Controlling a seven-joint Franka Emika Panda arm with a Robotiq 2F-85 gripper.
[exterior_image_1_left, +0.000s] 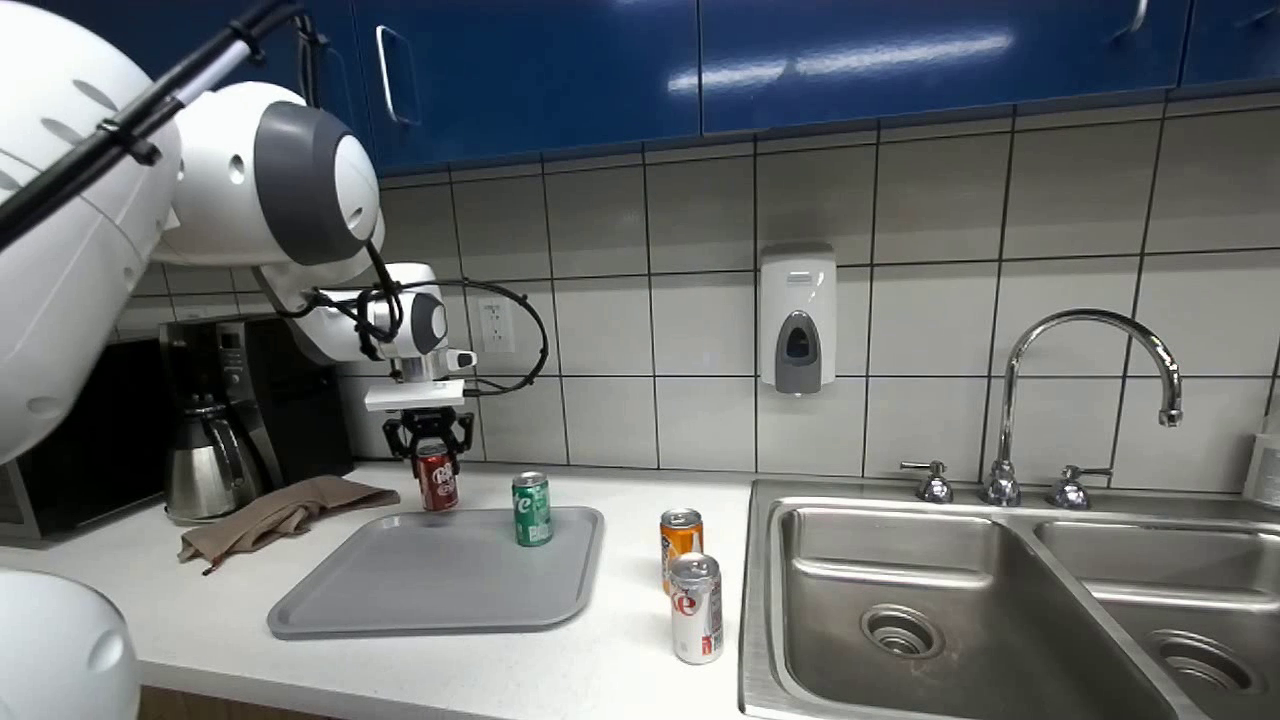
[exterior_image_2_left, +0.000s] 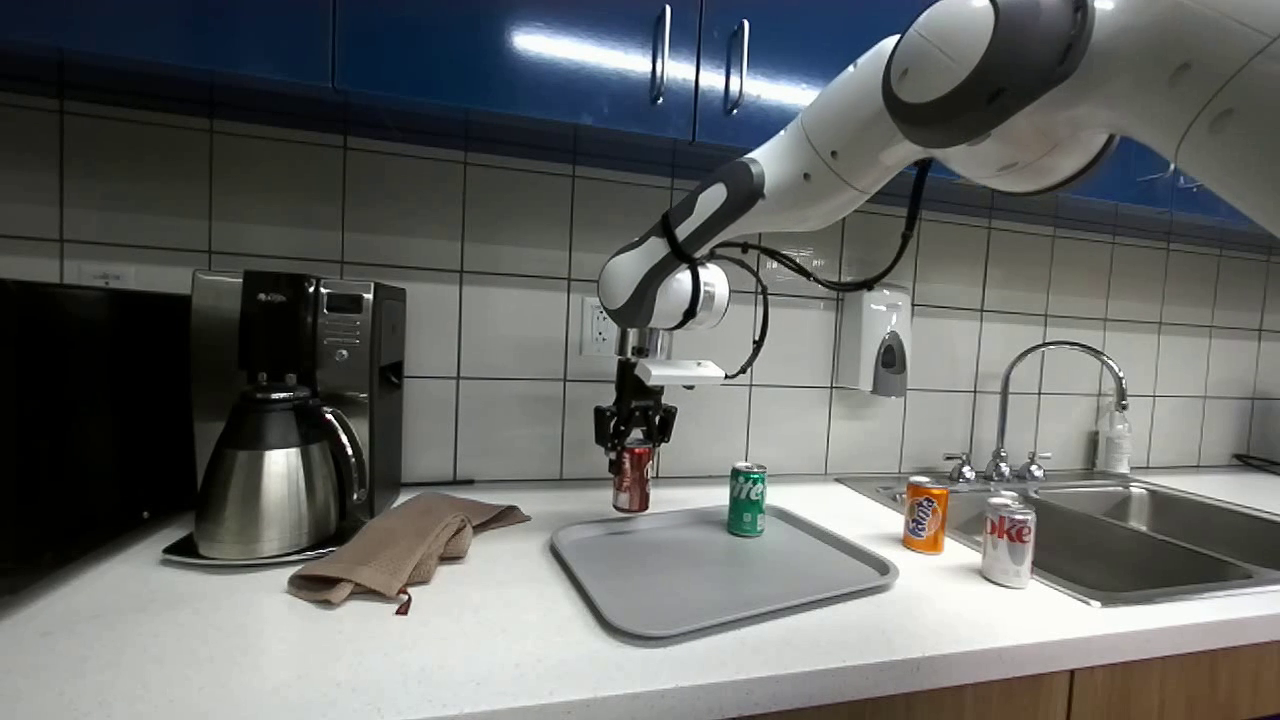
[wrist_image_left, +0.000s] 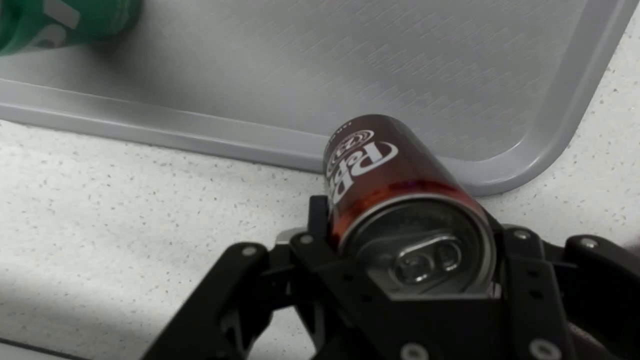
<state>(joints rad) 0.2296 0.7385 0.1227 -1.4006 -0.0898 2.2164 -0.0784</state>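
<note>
Blue cabinets (exterior_image_1_left: 540, 80) are mounted above a pale tiled wall (exterior_image_1_left: 700, 330), and below it a white counter (exterior_image_2_left: 500, 650) is spread, over which a white robot arm (exterior_image_2_left: 820, 160) is stretched. Into the counter a two-basin steel sink (exterior_image_1_left: 765, 600) is set. Near the wall a coffee maker (exterior_image_2_left: 280, 340) is placed, and farther along a gray tray (exterior_image_2_left: 700, 590) is laid; between them, a crumpled brown cloth (exterior_image_2_left: 405, 550) is found. Above the counter a soap dispenser (exterior_image_1_left: 798, 320) is fixed to the wall. By the tray's rear corner the black gripper (exterior_image_2_left: 633, 463) is pointed downward, its jaws parted only by the width of a Dr Pepper can (wrist_image_left: 395, 170), which is clasped from both sides at its upper end. In the wrist view the can's base is seen across the tray's rim; it is not borne by the tray but held in the air. On the tray, near its back edge, a green Sprite can (exterior_image_2_left: 747, 500) is stood upright; by the sink, an orange Fanta can (exterior_image_2_left: 925, 515) and a silver Coke can (exterior_image_2_left: 1008, 540) are placed close together.
</note>
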